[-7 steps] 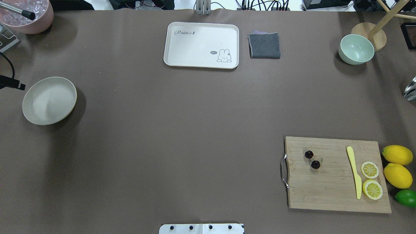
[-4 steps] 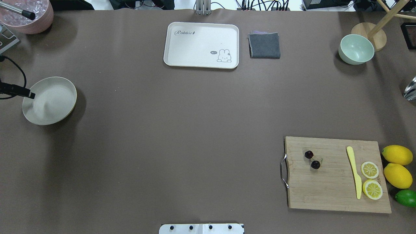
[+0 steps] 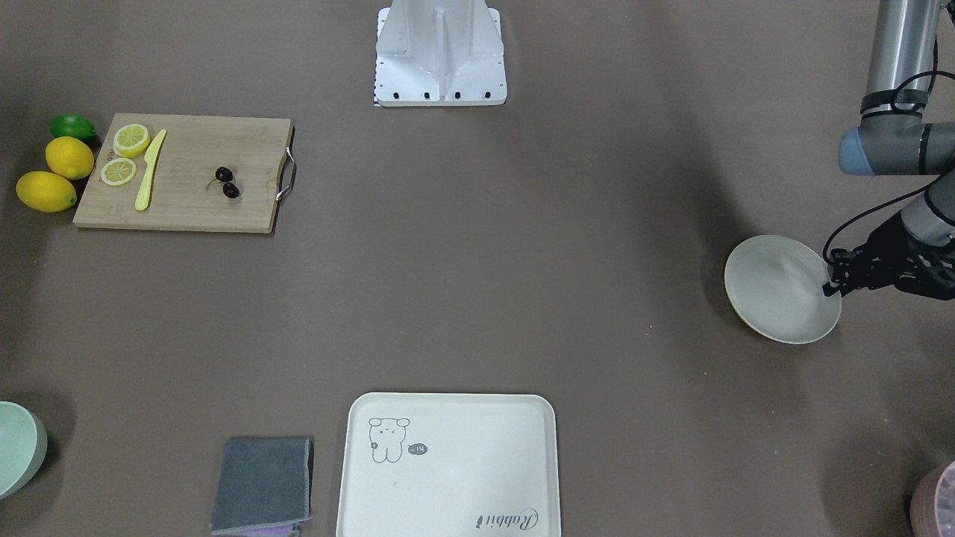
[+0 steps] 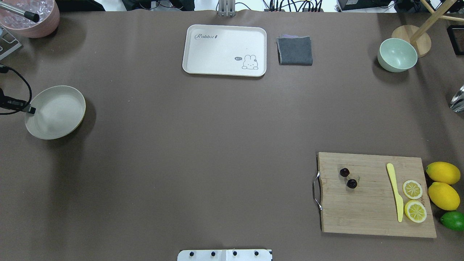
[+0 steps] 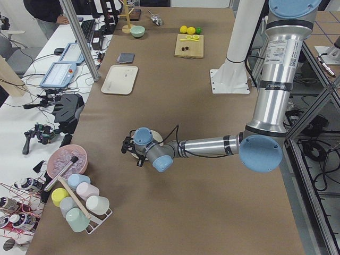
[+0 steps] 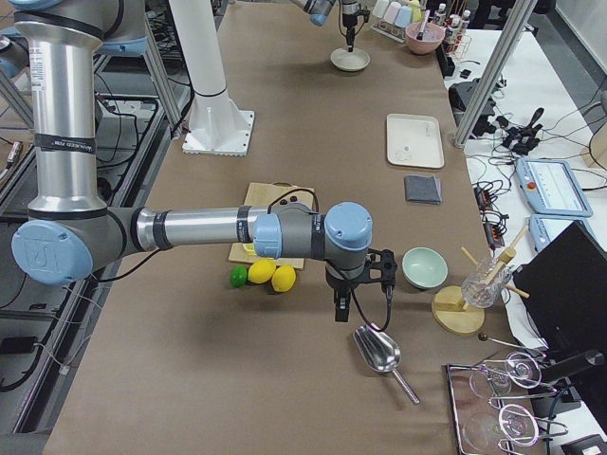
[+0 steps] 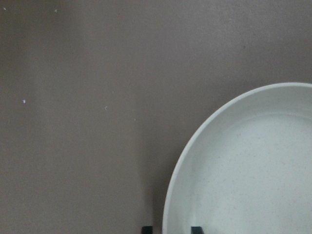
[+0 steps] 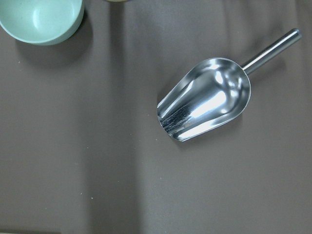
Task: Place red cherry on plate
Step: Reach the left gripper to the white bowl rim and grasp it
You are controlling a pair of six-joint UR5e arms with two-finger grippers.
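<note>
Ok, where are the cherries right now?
In the overhead view the cherries lie at lower right, on the wooden cutting board, near its metal-handled end and to the left of the yellow knife.

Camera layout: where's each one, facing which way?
Front-facing: across table, facing robot base; left arm at right, by plate.
Overhead: behind robot, looking forward-down; base edge, left gripper tip.
Exterior left: table end; left arm near.
Exterior right: opposite end; right arm near, by scoop.
Left wrist: down on plate rim; fingertips at bottom.
Right wrist: down on scoop, green bowl; no body.
Shared: first two show red cherry on cutting board.
</note>
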